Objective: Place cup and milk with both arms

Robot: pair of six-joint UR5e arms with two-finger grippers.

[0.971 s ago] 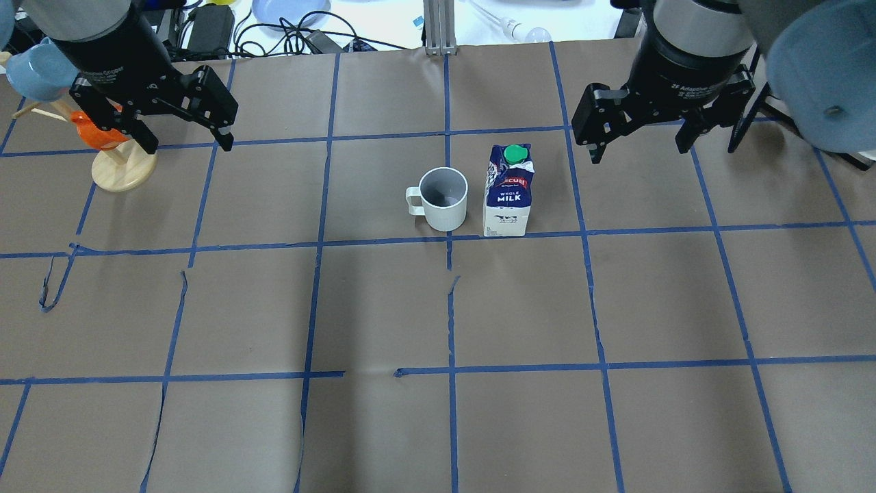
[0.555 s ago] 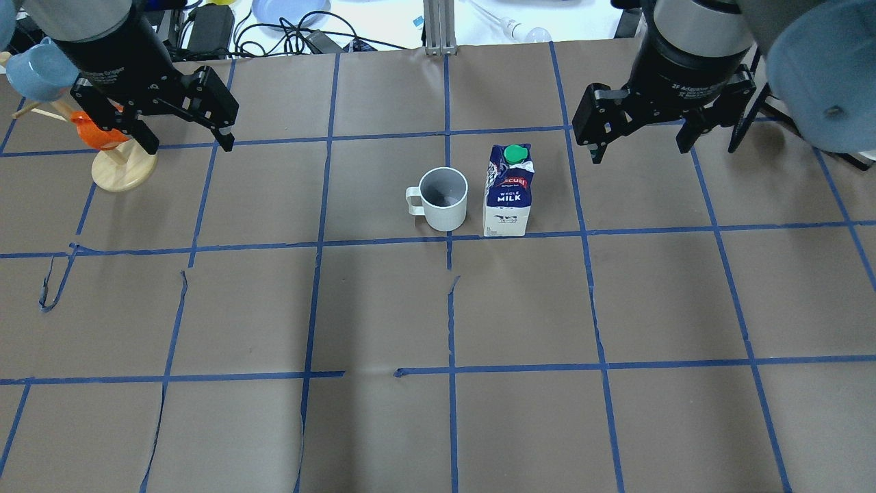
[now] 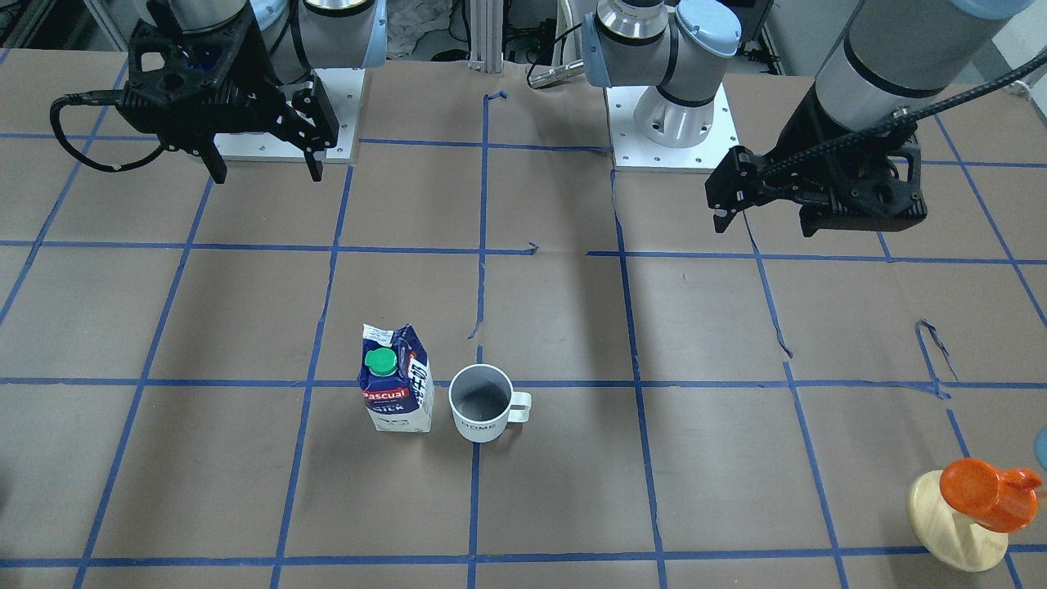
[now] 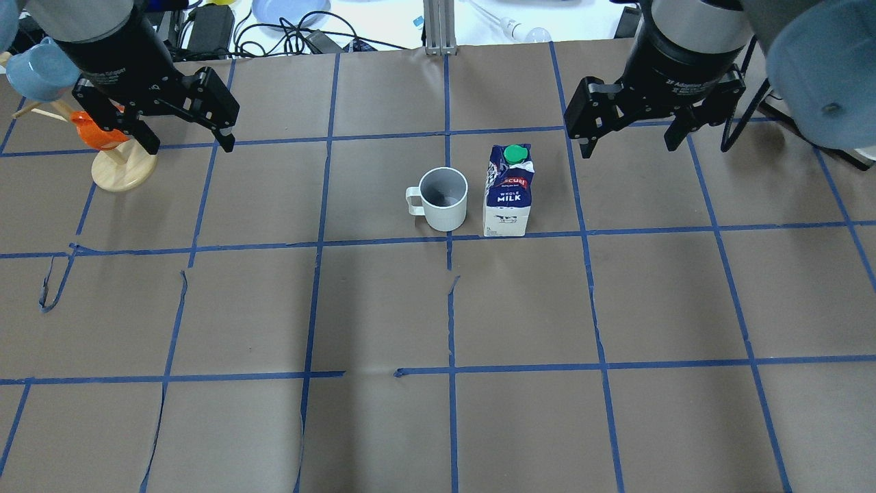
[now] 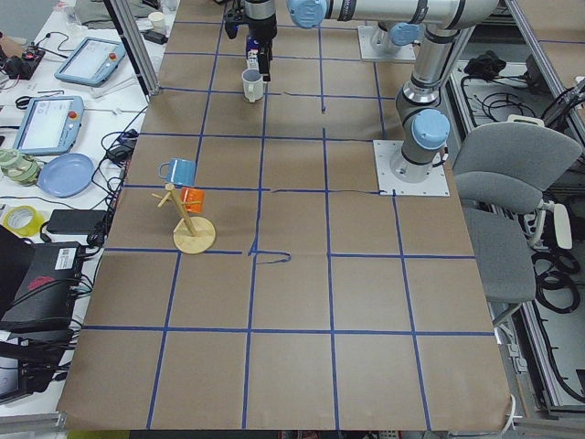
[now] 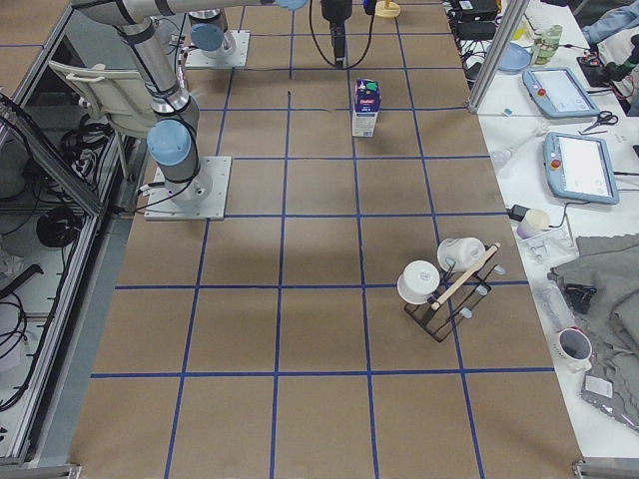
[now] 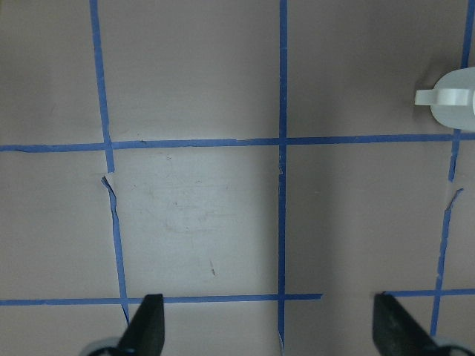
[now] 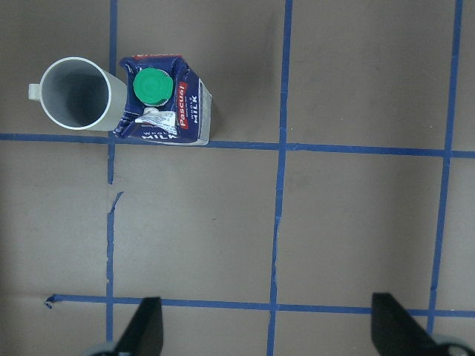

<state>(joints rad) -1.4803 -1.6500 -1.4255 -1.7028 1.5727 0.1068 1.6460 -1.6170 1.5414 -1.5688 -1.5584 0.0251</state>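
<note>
The white cup (image 4: 443, 198) stands upright at the table's middle, handle to the view's left. The blue and white milk carton (image 4: 508, 192) with a green cap stands close beside it on the right, a small gap between them. My left gripper (image 4: 190, 145) is open and empty, high over the far left, well apart from the cup. My right gripper (image 4: 628, 149) is open and empty, hovering to the right of and on the near side of the milk. The right wrist view shows the cup (image 8: 74, 94) and the milk (image 8: 165, 100) at top left. The left wrist view shows only the cup's handle (image 7: 453, 100) and part of its body.
A wooden mug stand (image 4: 123, 168) with an orange and a blue mug stands at the far left, beyond my left gripper. Cables and a blue plate (image 4: 291, 10) lie beyond the far edge. A rack of white mugs (image 6: 444, 289) stands toward the table's right end.
My right gripper has moved a little to the left and toward the far edge, closer to the milk. The left gripper, cup and milk have stayed in place.
</note>
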